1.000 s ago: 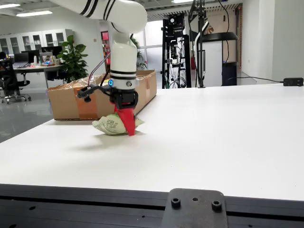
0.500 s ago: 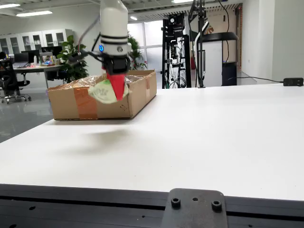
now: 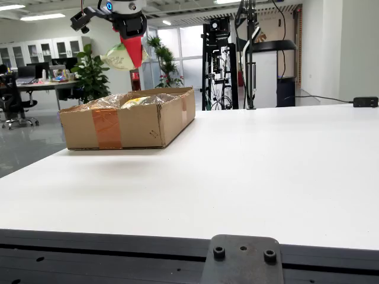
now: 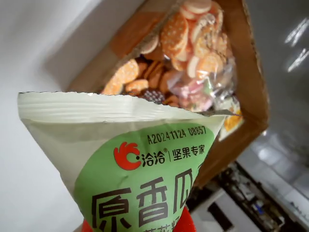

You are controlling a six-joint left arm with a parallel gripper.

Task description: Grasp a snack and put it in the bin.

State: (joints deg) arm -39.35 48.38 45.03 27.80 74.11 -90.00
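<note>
My gripper (image 3: 133, 56), with red fingers, hangs above the cardboard box (image 3: 142, 124) and is shut on a pale green snack bag (image 3: 118, 58). In the gripper view the snack bag (image 4: 125, 164) fills the lower frame, with a red logo and green label; the red fingertips (image 4: 186, 224) peek out below it. Beneath it the box (image 4: 251, 72) lies open, holding several packs of round biscuits and other snacks (image 4: 188, 43). In the fixed view clear plastic wrappers (image 3: 127, 100) show over the box rim.
The box stands at the far left of the white table (image 3: 249, 171). A black stand with equipment (image 3: 249, 53) rises behind the table's far edge. A black mount (image 3: 243, 260) sits at the table's front edge. Office desks and plants are in the background.
</note>
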